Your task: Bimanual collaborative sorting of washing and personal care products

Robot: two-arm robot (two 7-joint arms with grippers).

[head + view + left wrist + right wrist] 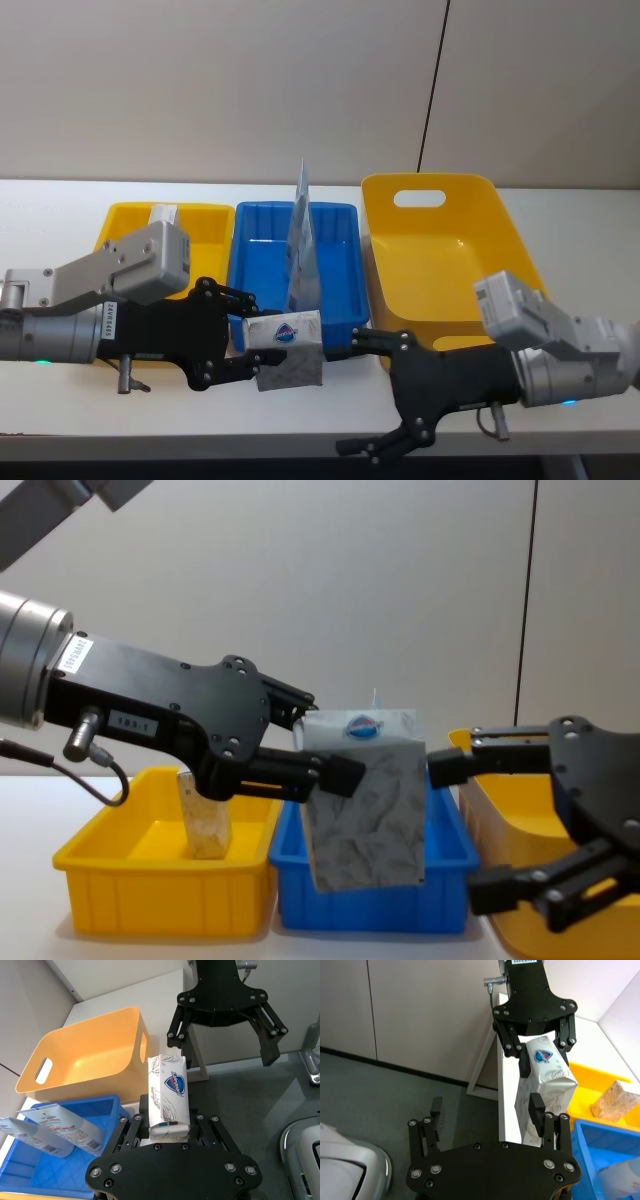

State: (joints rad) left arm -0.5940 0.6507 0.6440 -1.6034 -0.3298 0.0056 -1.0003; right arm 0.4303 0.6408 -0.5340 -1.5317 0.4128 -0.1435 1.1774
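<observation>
Gripping the marbled pack (285, 348) by its left end, the left hand (238, 345) is clenched on it, with one black finger across the top edge and one beneath. The pack is white-grey, and its round blue logo faces up and toward the robot. It hangs tilted just in front of the near wall of the blue bin (258, 272), by the front edge of the white bench (60, 200). In the chest view it covers much of that bin's front.

The right hand (362, 398) sits just to the right of the pack, fingers spread wide and grasping nothing. Its upper finger points at the pack's right edge. In the chest view the tip is just beside the pack, and I cannot tell whether they touch. In the right wrist view one finger lies in front of the pack's lower part, while the other is well apart from it, over the floor.

Three bins stand in a row on the bench. The small yellow bin (205, 215) on the robot's left holds the speckled box (205, 825), which stands upright. The blue bin in the middle holds two pale-blue tubes (303, 250), standing on edge with their tips above the far rim. The large yellow bin (440, 250), which has a handle slot, stands just beside the blue one on the right.
</observation>
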